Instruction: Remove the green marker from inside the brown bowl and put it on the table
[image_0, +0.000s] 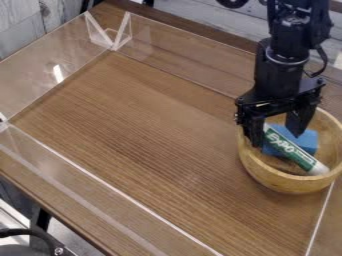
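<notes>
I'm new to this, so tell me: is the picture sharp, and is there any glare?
Camera view: soft and grainy; bright glare streaks on the clear acrylic walls; the table is evenly lit, the marker label readable.

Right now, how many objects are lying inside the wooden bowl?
2. The green marker lies across the middle of the brown bowl; a blue block sits behind it. The end effector may hide more.

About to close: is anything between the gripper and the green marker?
Nothing shows in the camera view. The open gripper straddles the green marker inside the brown bowl; a blue block lies beside it.
</notes>
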